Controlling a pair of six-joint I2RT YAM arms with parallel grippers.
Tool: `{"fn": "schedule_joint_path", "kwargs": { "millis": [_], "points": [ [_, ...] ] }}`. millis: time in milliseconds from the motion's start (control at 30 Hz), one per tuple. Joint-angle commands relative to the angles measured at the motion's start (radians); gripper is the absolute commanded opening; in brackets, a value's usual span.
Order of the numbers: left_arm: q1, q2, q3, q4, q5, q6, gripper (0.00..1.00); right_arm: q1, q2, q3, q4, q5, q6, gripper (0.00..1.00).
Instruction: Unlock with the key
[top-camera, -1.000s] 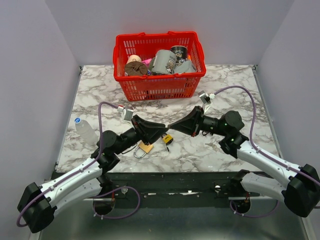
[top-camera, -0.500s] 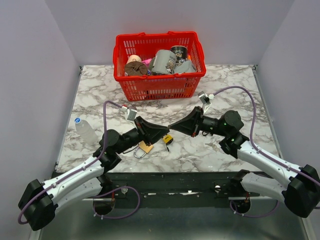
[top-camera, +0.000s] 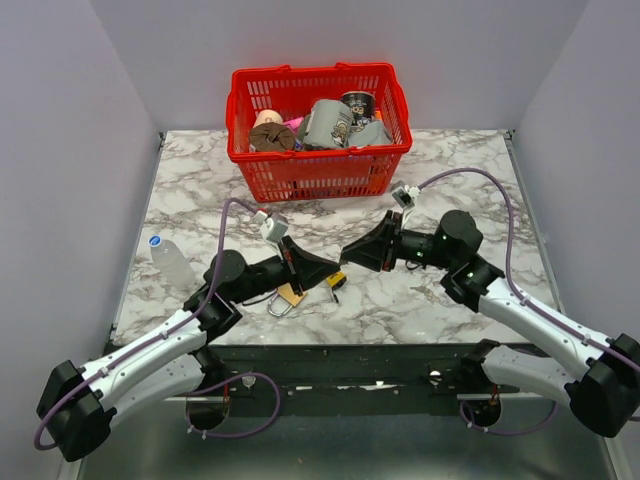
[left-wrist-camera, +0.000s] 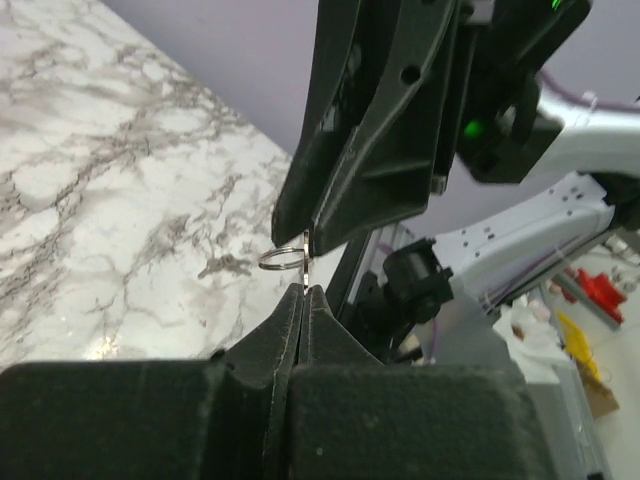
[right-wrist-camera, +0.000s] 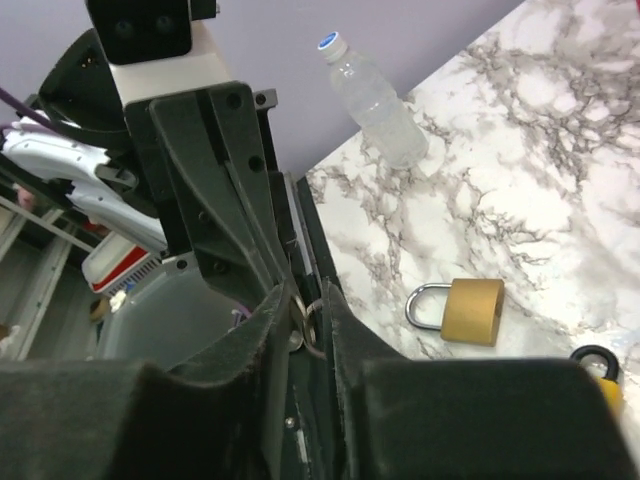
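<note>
L gripper (left-wrist-camera: 303, 291) pinches key (left-wrist-camera: 307, 265) by blade; R gripper (right-wrist-camera: 305, 298) slightly spread, ring (right-wrist-camera: 306, 322) between its jaws. L shd grip firm while R backs off straight.

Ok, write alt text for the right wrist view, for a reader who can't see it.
The right claw, slightly open, and the left claw meet tip to tip around the small key and its ring. Beyond, a brass padlock lies and a clear plastic bottle stands on the marble table.
</note>
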Motion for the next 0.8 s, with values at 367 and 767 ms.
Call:
{"fn": "schedule_joint_path", "kwargs": {
  "millis": [367,767],
  "points": [
    [0.003,0.038,0.138,-0.394,0.28,0.268,0.0,0.0,-0.051,0.187,-0.554,-0.157,-0.394,0.55],
    [0.005,0.061,0.147,-0.405,0.314,0.277,0.0,0.018,0.052,0.195,-0.603,-0.317,-0.417,0.39]
  ]
}}
